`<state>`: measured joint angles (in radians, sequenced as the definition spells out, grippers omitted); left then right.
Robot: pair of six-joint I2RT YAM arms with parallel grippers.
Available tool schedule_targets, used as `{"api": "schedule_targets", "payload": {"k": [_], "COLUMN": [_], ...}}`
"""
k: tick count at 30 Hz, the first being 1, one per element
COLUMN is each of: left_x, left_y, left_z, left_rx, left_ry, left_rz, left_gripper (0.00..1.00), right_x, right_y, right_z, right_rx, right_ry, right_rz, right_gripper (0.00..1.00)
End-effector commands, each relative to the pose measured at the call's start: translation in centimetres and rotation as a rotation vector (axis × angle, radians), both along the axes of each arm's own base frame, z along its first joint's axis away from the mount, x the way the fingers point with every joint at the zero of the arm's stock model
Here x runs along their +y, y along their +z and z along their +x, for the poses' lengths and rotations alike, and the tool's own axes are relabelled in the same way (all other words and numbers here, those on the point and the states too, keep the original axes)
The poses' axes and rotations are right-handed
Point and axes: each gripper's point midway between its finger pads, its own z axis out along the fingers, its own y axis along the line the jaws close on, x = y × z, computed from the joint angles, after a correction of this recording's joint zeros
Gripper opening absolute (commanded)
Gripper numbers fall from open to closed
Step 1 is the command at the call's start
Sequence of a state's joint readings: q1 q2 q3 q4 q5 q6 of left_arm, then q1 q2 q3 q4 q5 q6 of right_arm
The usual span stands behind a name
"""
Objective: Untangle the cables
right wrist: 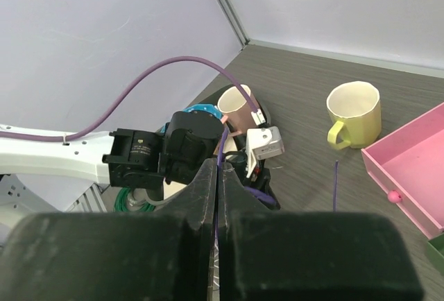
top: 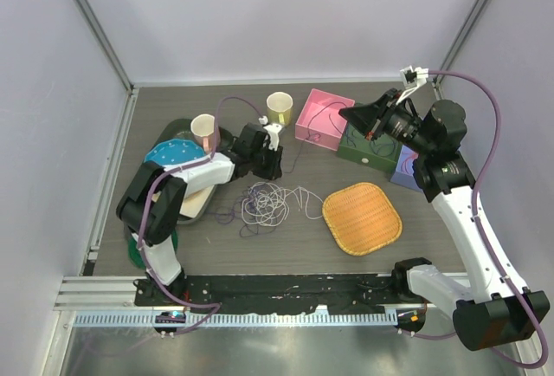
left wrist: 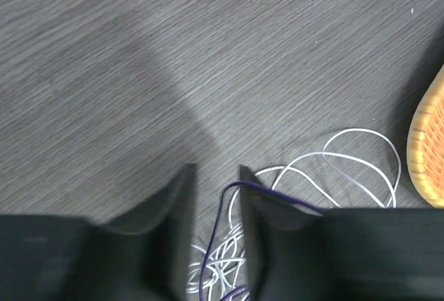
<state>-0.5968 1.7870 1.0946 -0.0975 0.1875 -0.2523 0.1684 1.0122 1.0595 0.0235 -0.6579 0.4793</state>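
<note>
Progress is judged to be at an early stage: the cables are seen heaped in one knotted cluster on the counter, just beside the woven tray, with white and purple loops crossed over one another. No strand is found laid out fully apart from the rest. The left tool is positioned low over the cluster, its jaws standing apart with the purple cable passed through the gap; no pinch on it is shown. The right tool is clenched on a thin purple strand, taken to be the same purple cable, and is held raised well above the counter near the pink box, so one length appears to be drawn out of the heap. Loops of white cable are spread loose towards the tray. An orange-red strand cannot be made out. Left to be done, by this assessment: the purple cable to be pulled clear, and the white loops to be separated and laid apart.
</note>
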Motion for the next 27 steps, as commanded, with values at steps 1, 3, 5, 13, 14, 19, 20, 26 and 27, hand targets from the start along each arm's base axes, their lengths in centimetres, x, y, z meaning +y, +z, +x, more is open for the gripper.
{"api": "schedule_targets", "payload": {"k": [1, 3, 5, 13, 14, 19, 20, 26, 27], "left_x": [-0.7, -0.7, -0.9, 1.1, 1.7, 3.5, 3.7, 5.6, 5.9], "left_y": [3.2, 4.8, 7.8, 20.3, 23.3, 32.0, 33.3, 38.1, 37.0], "left_z": [1.1, 1.3, 1.3, -0.3, -1.1, -3.5, -4.1, -6.9, -5.8], "left_rx": [-0.044, -0.043, -0.079, -0.289, -0.345, -0.503, -0.526, -0.664, -0.640], "left_ry": [0.034, 0.058, 0.058, 0.136, 0.141, 0.169, 0.157, 0.151, 0.200], "left_rz": [-0.077, -0.092, -0.131, -0.311, -0.357, -0.527, -0.554, -0.670, -0.624], "left_gripper": [0.27, 0.18, 0.13, 0.00, 0.00, 0.00, 0.00, 0.00, 0.00], "right_x": [0.2, 0.2, 0.3, 0.8, 0.9, 1.4, 1.4, 1.7, 1.9], "right_y": [2.1, 2.1, 2.0, 1.6, 1.5, 1.5, 1.4, 1.2, 1.2], "right_z": [-1.1, -1.1, -1.0, -1.0, -1.1, -1.7, -1.7, -1.6, -1.6], "right_rx": [-0.074, -0.072, -0.068, -0.058, -0.061, -0.069, -0.067, -0.061, -0.061], "right_ry": [0.027, 0.027, 0.028, 0.077, 0.089, 0.126, 0.126, 0.137, 0.143], "right_rz": [0.025, 0.025, 0.024, 0.003, -0.002, -0.010, -0.011, -0.017, -0.017], "right_gripper": [0.01, 0.01, 0.01, 0.01, 0.01, 0.01, 0.01, 0.01, 0.01]}}
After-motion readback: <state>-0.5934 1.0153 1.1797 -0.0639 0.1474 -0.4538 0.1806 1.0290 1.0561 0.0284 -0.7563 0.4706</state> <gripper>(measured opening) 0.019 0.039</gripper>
